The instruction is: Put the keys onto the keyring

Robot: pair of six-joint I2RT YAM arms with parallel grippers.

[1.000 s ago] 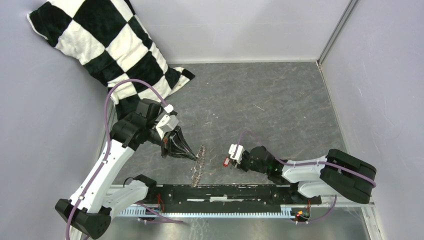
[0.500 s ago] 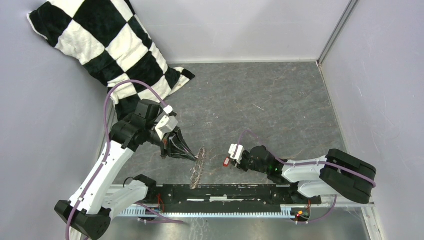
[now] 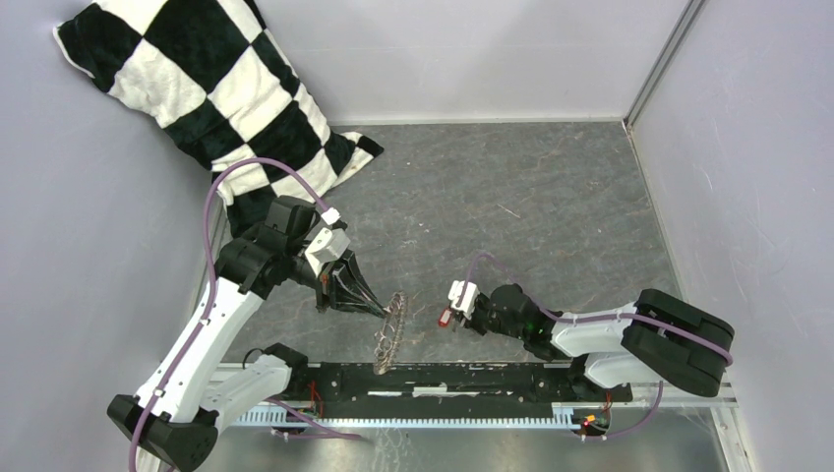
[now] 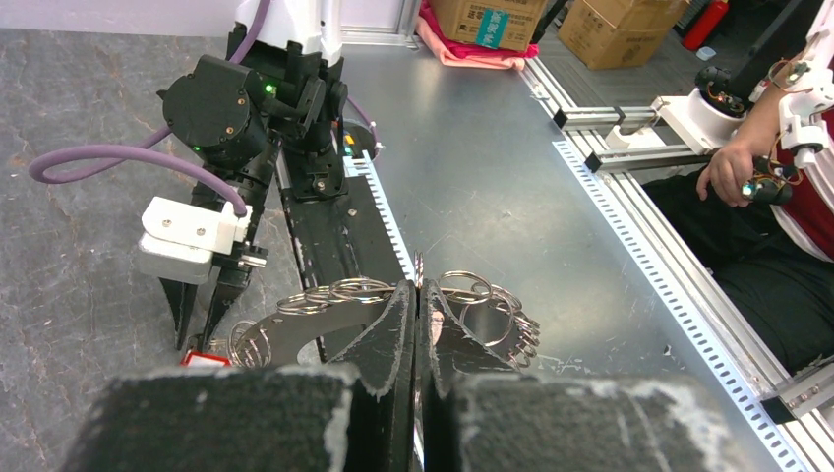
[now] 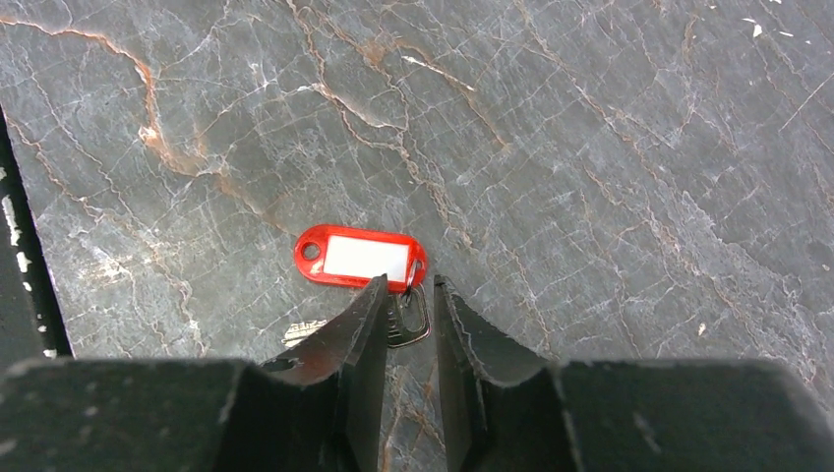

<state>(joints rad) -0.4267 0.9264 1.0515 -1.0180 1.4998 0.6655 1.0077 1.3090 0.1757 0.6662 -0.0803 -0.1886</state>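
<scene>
**Keyring pinched at left, red-tagged key between the right fingers**

In the top view, a plush black-and-white chequered pillow [image 3: 187, 88] leans in the upper left corner. It rests on the grey, veined, stone-look bench [image 3: 531, 197]. At lower centre-left, the left hand [image 3: 377, 307] is clamped on the keyring [image 3: 390, 329], its dark fingers pressed together on the thin metal edge. The ring stands tilted, nearly on edge, with its long line running from upper right to lower left. Small wire loops fringe it.

Just right of it, the keys [image 5: 359, 258] lie flat on the bench. They are an oblong glossy red tag with a white window. In the right wrist view the tag's long axis runs left to right, with the eyelet at the left end. A dark metal loop at the right end points toward the bottom of the frame. The right hand [image 5: 409, 285] straddles that loop with its fingers slightly apart. Whether they pinch it I cannot tell.
</scene>
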